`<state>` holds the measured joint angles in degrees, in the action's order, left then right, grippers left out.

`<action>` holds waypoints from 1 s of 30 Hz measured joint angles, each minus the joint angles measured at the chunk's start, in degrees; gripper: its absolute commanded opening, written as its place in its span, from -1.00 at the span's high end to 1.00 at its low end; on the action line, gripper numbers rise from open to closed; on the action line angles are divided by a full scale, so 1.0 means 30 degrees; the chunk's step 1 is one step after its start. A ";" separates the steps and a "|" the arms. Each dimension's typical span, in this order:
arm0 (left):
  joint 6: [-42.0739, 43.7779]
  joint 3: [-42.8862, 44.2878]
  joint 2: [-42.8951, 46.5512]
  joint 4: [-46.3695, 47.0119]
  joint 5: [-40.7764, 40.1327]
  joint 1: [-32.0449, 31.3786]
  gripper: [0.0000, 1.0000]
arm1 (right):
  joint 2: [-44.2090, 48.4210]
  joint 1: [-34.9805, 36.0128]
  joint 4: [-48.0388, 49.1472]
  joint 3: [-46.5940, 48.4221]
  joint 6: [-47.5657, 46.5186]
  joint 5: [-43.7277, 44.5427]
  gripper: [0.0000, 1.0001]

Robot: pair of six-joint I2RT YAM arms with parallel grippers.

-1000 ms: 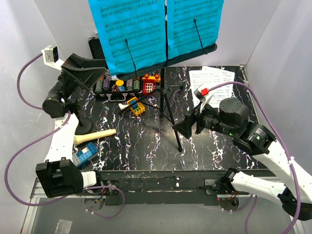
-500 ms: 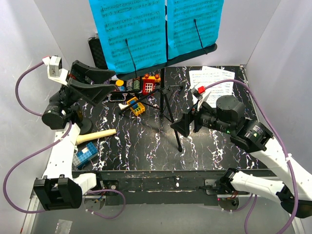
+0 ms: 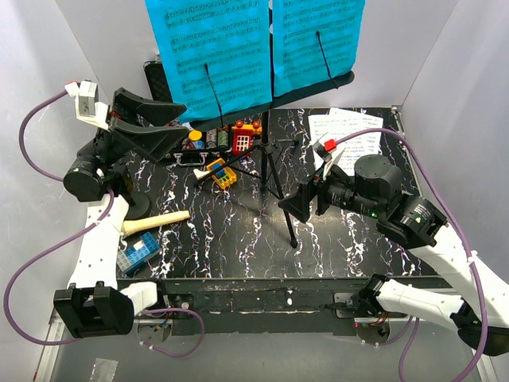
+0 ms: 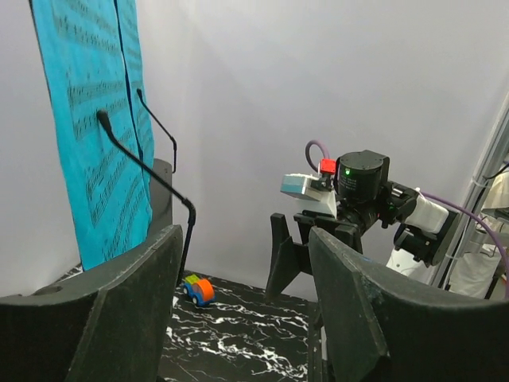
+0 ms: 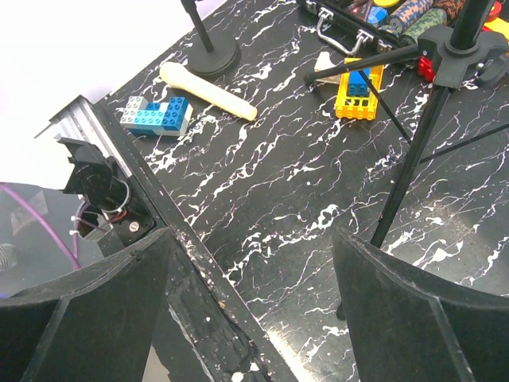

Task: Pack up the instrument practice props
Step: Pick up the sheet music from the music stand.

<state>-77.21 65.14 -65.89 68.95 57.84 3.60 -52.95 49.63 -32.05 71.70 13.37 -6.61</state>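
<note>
Left gripper (image 3: 175, 126) now sits higher beside stand (image 3: 269, 149), jaws part-open, empty; right gripper (image 3: 306, 200) wide, empty. Pages (image 3: 219, 56) look flimsy; I'd grip the stiff pole.

Props across the worktop, music stand standing mid-back

The music stand (image 3: 267, 159) stands on the middle of the worktop (image 3: 238, 247) with the sheet-music pages (image 3: 219, 56) on its desk. The case of poker chips (image 3: 224, 140) lies behind its legs to the left, a toy block (image 3: 223, 175) just before it. By the left edge stands the mic stand (image 3: 134, 208). A pale yellow club-shaped stick lies just in front, with stacked blocks (image 3: 137, 253) nearer still. Loose paper sheets (image 3: 350, 131) lie back right.
</note>
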 measured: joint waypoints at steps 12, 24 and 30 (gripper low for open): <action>0.0554 0.1880 -0.1078 -0.0576 -0.2098 0.1100 -0.96 | 0.0007 0.0000 -0.0007 0.0095 -0.0015 0.0022 -0.76; 0.0393 0.2047 -0.1902 -0.1035 -0.3184 0.1872 -0.87 | 0.0007 0.0000 0.0000 0.0095 -0.0087 0.0015 -0.77; 0.0415 0.1668 -0.1792 -0.1064 -0.3031 0.1698 -0.71 | -0.0036 0.0000 0.0007 0.0095 -0.0095 0.0000 -0.77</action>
<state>-75.96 70.15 -71.26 65.76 48.75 8.69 -53.06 49.63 -32.03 71.99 13.08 -6.61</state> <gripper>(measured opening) 0.868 0.884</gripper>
